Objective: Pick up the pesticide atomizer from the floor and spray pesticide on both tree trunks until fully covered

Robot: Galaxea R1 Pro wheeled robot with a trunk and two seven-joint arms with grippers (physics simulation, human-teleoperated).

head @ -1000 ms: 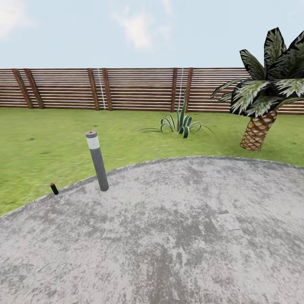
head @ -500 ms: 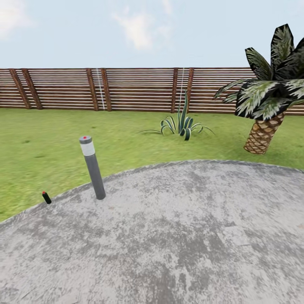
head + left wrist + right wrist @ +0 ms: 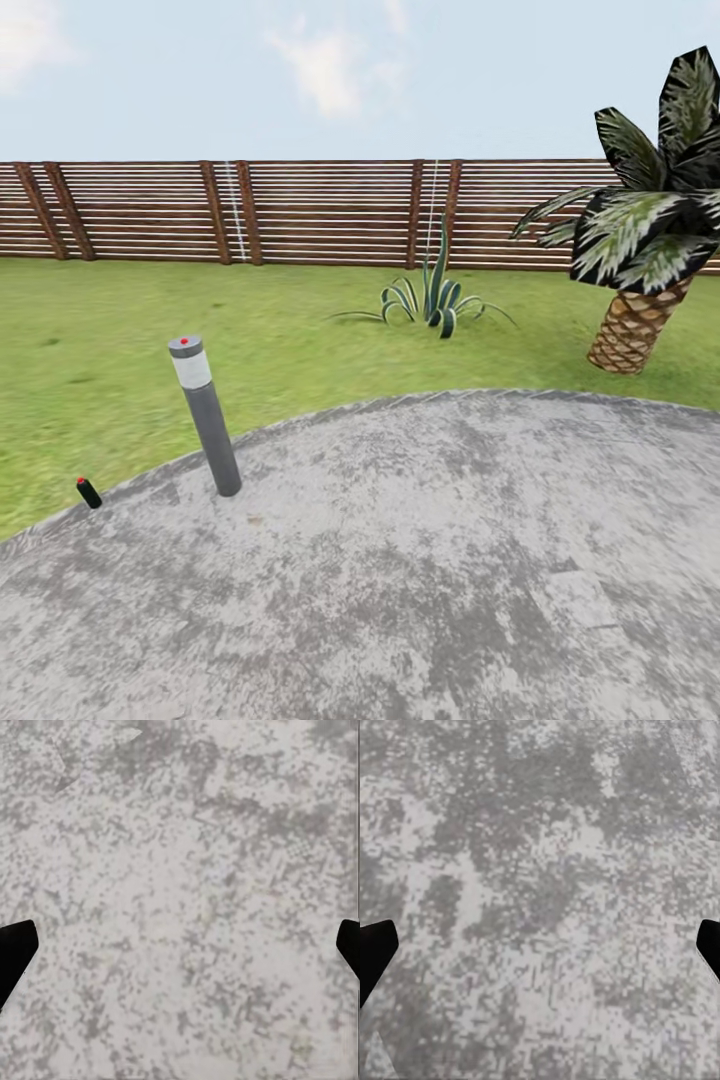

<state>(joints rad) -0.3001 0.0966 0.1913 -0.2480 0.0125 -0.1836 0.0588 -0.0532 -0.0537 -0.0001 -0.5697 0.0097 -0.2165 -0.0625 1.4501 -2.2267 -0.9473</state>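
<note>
The garden lawn [image 3: 110, 380] lies beyond a grey paved patch [image 3: 420, 560], closed off by a brown slat fence [image 3: 320, 212]. The pesticide atomizer and one of the two trees are out of view. My left gripper [image 3: 180, 952] is open over bare paving, its dark fingertips [image 3: 13, 949] far apart with nothing between them. Over the same mottled paving my right gripper [image 3: 540, 952] is open too, and it holds nothing.
A grey lamp post [image 3: 205, 418] stands at the paving's left edge. A small black stub with a red tip [image 3: 88, 492] sits further left. A short scaly-trunked palm [image 3: 640, 320] grows at the right, and a spiky plant [image 3: 432, 298] near the fence.
The whole picture has shifted, so the camera has moved: the lamp post and the black stub now sit lower and further left, the palm further right. Nothing was grasped or released.
</note>
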